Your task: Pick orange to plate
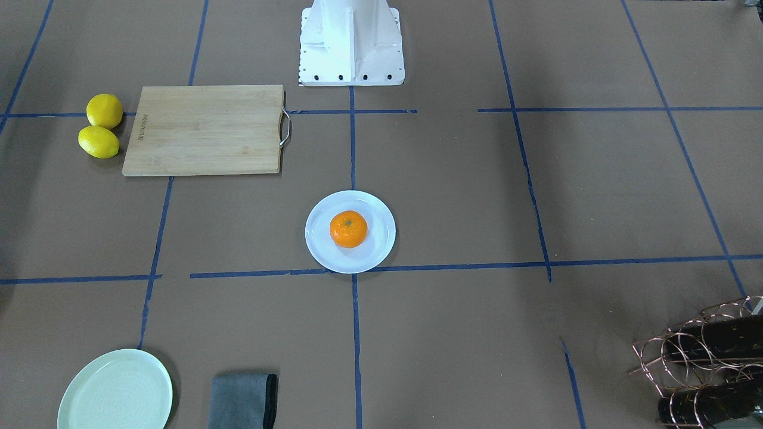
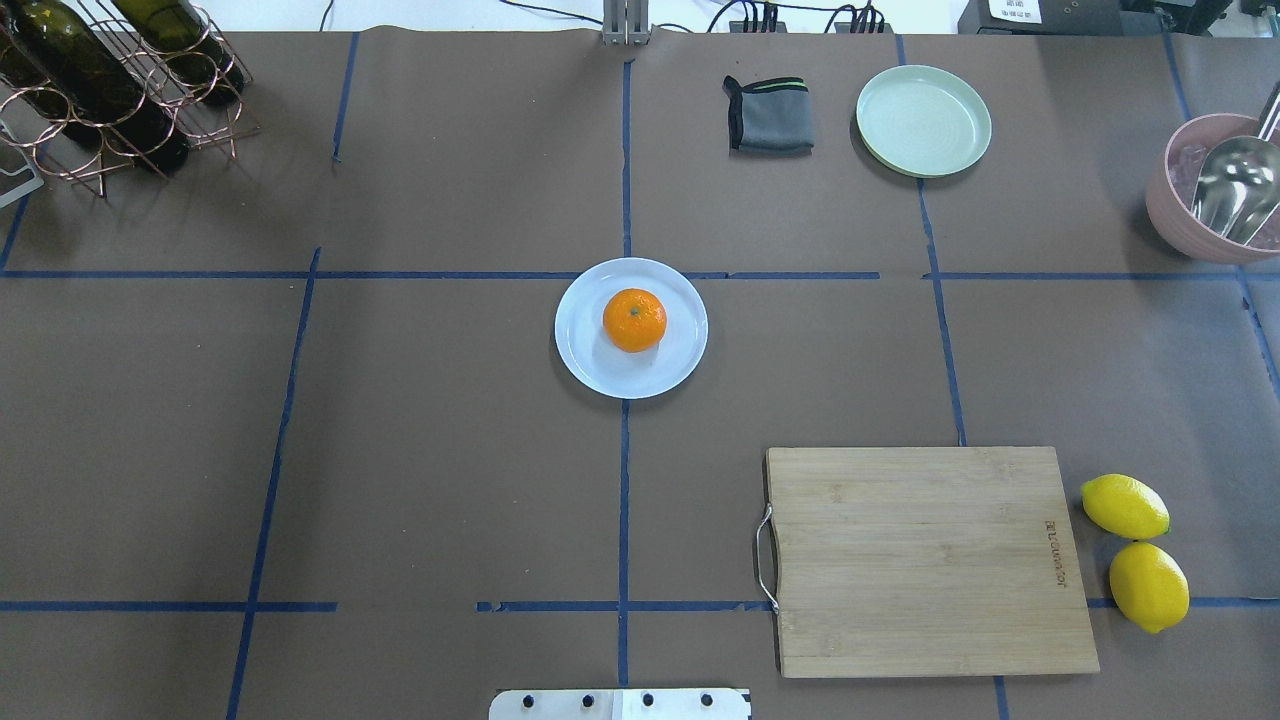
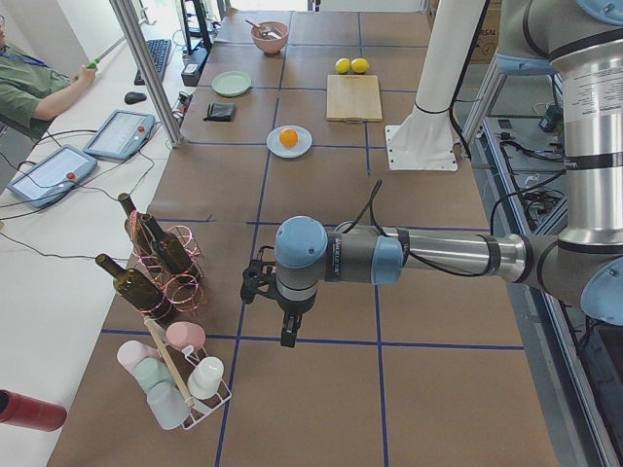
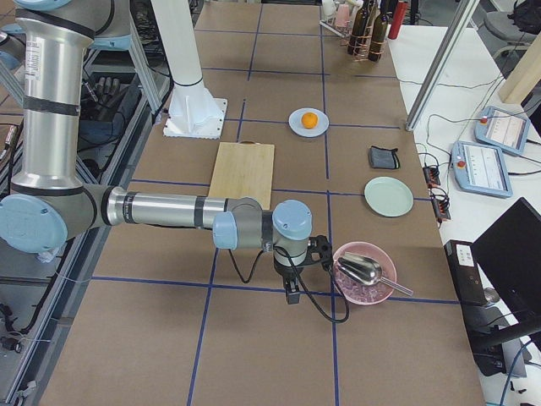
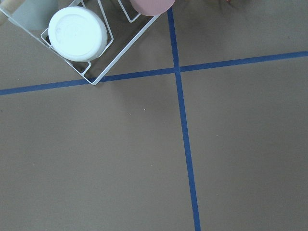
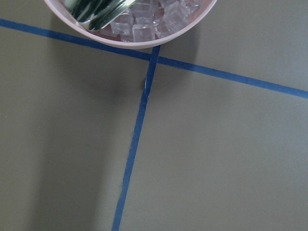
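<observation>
Your entry: orange [image 1: 349, 229], round with no long axis, stem dot up, resting on plate [image 1: 322, 253] near its middle; left pincer [image 3: 289, 339]: open, how wide cannot be told; right pincer [image 4: 292, 297]: spread cannot be told.

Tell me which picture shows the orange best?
The front-facing view: the orange is big and sharp there, stem dot up, sitting on the plate. The overhead view shows it about as well. Both side views show it small and far away. The wrist views miss it entirely.
</observation>
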You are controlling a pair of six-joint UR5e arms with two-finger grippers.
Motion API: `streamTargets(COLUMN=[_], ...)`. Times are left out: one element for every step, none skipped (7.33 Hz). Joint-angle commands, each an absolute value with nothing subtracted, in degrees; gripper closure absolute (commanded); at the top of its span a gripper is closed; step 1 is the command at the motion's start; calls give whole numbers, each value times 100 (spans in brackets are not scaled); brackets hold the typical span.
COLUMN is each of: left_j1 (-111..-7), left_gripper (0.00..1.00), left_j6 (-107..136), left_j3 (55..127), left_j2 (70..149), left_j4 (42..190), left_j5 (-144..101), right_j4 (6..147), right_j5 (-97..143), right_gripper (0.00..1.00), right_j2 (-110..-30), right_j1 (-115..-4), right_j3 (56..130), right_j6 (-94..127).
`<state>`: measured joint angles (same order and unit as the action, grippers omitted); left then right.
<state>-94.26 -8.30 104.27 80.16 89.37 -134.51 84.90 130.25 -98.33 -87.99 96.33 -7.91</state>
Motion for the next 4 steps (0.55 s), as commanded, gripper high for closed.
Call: streamTargets(left_j1=[-9431,-9431,-9431,-9431], left_gripper=[0,0,0,0], left_j6=[-835,-835,-835,-835], left_j3=[10441,10441,10433,10433], left_j2=[8007,8007,8016,8024], left_j4=[8938,8938,8947,8956], left_j5=[-13456,-13456,-13430,-13421], right_j4=[8473,8473,8473,8473], right_j5=[13034,13043,13069,13069], right_gripper=[0,0,0,0], right_j2=[-9870,-9870,-9870,-9879], right_j1=[-8807,-8807,-8807,-8807], right_j3=[9615,9615,9615,9615], right_j6=[-782,-782,-791,-791])
